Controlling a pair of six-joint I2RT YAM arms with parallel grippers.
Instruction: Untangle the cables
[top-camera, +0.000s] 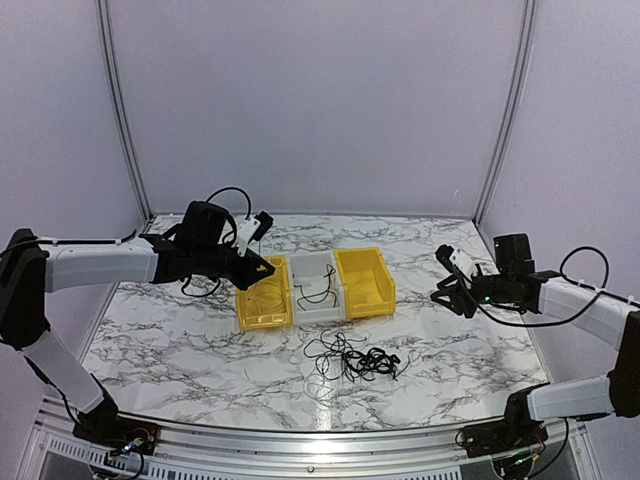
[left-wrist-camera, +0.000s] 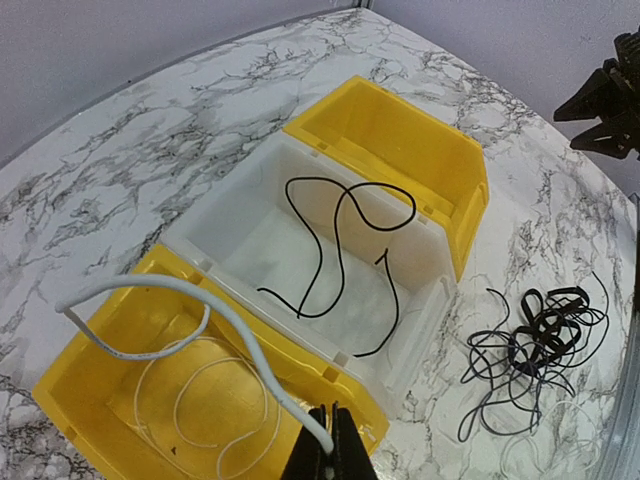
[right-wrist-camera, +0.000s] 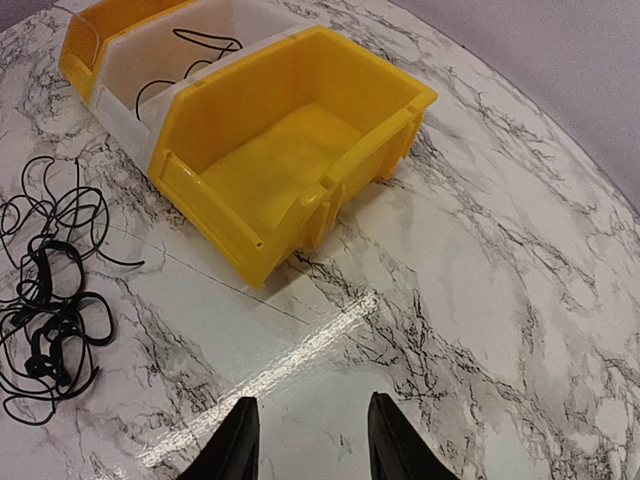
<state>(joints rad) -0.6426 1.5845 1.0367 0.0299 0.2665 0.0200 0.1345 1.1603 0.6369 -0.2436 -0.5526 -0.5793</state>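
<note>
A thin pale whitish cable (left-wrist-camera: 200, 295) arcs over the left yellow bin (left-wrist-camera: 95, 370), and my left gripper (left-wrist-camera: 335, 442) is shut on its near end. Thin whitish loops (left-wrist-camera: 205, 400) lie on that bin's floor. One black cable (left-wrist-camera: 345, 230) lies curled in the white bin (left-wrist-camera: 250, 250). A tangle of thin black cables (top-camera: 360, 358) (left-wrist-camera: 535, 345) (right-wrist-camera: 50, 300) rests on the marble in front of the bins. My left gripper (top-camera: 262, 268) hovers over the left yellow bin (top-camera: 265, 322). My right gripper (right-wrist-camera: 310, 435) (top-camera: 450, 290) stands open above bare table, right of the bins, holding nothing.
Three bins stand side by side: yellow, white (top-camera: 318, 313), and yellow (top-camera: 365, 305) (right-wrist-camera: 280, 150); the right yellow bin has nothing in it. Pale walls enclose the marble table (top-camera: 180, 350) at back and sides.
</note>
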